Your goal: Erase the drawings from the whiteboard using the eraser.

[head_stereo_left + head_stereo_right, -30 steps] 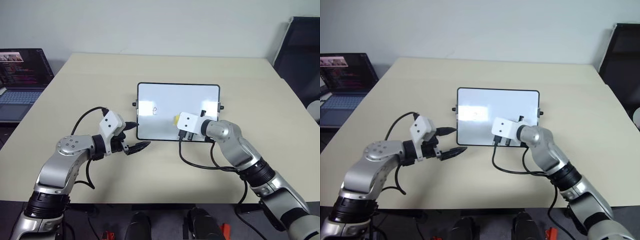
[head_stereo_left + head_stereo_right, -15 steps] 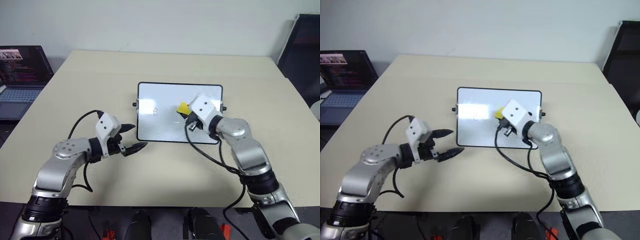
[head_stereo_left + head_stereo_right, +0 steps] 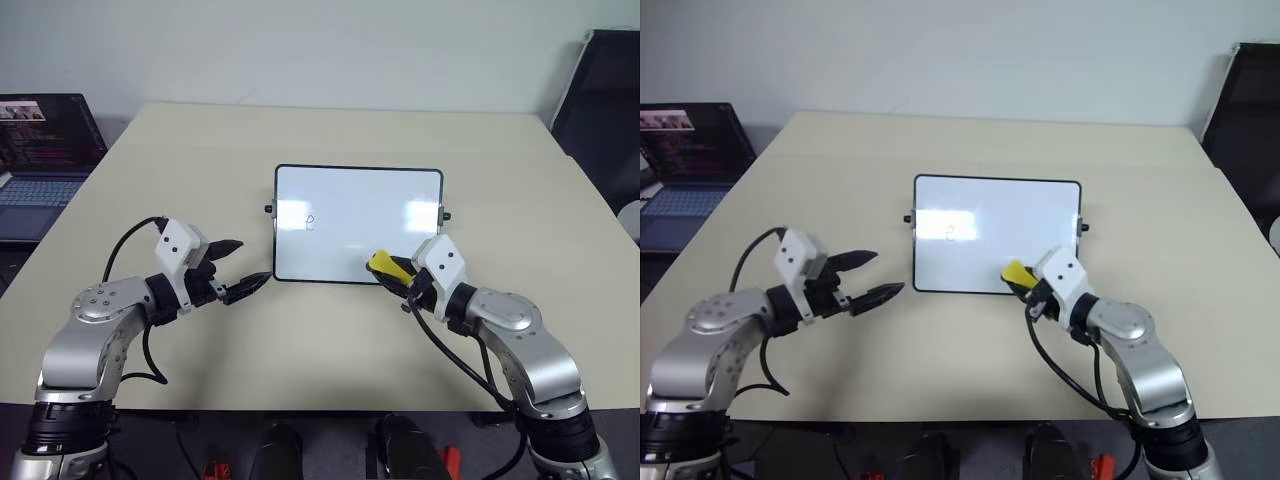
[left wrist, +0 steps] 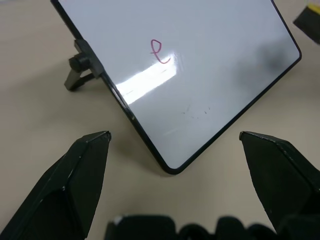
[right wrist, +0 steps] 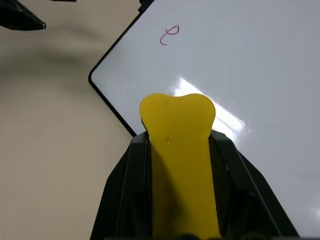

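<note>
A rectangular glossy white whiteboard with a thin black frame and rounded corners (image 3: 358,224) is standing propped at a tilt at the centre of the frame on a pale beige matte surface (image 3: 330,330), with small black knobs showing at both short sides. One small thin loop drawing in dark reddish marker (image 3: 310,221) is being seen on the left half of the whiteboard; in the left wrist view it (image 4: 160,51) sits just above a bright glare streak. Faint smudges are being seen lower on the whiteboard in that wrist view, too weak to be read as marks.

A small bright yellow eraser block (image 3: 388,267) is being held clamped between the two black fingers of the right end effector (image 3: 400,276), in the lower right of centre of the frame, at the near edge of the whiteboard. In the right wrist view the eraser (image 5: 179,150) is standing out past the fingers, over the board's near long edge; whether it is touching the whiteboard cannot be told.

The left end effector (image 3: 238,268) is being held in the lower left of the frame, beside the whiteboard's left short side and apart from it, with its fingers (image 4: 75,175) spread wide and nothing between them.

An open dark laptop with a lit screen (image 3: 45,150) is standing at the far left edge of the frame.
</note>
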Robot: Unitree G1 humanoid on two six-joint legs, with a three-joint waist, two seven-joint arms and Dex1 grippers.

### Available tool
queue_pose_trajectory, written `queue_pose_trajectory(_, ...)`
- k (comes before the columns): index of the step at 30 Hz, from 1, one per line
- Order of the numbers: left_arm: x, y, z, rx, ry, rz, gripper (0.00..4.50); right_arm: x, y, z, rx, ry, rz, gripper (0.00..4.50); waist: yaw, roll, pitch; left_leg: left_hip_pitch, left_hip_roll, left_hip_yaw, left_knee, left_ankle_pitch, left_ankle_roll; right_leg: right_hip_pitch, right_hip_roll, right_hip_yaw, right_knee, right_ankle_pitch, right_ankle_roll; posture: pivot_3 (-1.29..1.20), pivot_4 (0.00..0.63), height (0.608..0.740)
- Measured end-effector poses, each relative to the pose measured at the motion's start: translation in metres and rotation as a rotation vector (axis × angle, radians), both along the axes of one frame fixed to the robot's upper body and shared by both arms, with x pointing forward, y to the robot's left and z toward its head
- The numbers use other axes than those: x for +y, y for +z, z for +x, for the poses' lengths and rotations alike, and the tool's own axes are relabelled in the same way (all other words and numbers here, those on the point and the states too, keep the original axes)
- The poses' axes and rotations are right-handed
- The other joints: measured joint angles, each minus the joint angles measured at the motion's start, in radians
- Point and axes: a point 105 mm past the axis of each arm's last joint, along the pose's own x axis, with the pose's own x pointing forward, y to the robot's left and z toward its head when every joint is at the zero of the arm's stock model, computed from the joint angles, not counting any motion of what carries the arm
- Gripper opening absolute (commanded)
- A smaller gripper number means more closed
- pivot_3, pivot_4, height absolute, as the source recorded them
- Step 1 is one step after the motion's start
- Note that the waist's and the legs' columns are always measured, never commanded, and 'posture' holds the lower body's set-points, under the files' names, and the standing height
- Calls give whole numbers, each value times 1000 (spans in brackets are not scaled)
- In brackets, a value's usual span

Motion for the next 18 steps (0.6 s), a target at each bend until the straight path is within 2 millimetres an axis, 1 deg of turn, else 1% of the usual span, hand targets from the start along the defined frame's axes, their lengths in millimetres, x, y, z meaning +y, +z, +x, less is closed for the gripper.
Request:
queue_pose_trajectory(8, -4, 4, -2, -22, 18, -3, 4500, 19, 10, 3, -45, 74, 19, 1111, 0, 0, 0, 0, 0, 0, 0, 0, 0, 0, 0, 0, 0, 0, 0, 0, 150, 740)
queue_pose_trajectory(12, 0, 2, -2, -11, 43, -5, 4500, 25, 14, 7, -62, 92, 15, 1111, 0, 0, 0, 0, 0, 0, 0, 0, 0, 0, 0, 0, 0, 0, 0, 0, 150, 740)
queue_pose_trajectory(16, 3, 0, -3, -5, 52, 14, 4500, 38, 22, 14, -95, 122, 9, 1111, -1, 0, 0, 0, 0, 0, 0, 0, 0, 0, 0, 0, 0, 0, 0, 0, 150, 740)
queue_pose_trajectory(18, 7, 1, -2, -12, 69, 40, 4500, 50, 25, 21, -119, 147, -39, 1111, -3, 0, 0, 0, 0, 0, 0, 0, 0, 0, 0, 0, 1, 0, 0, 0, 150, 740)
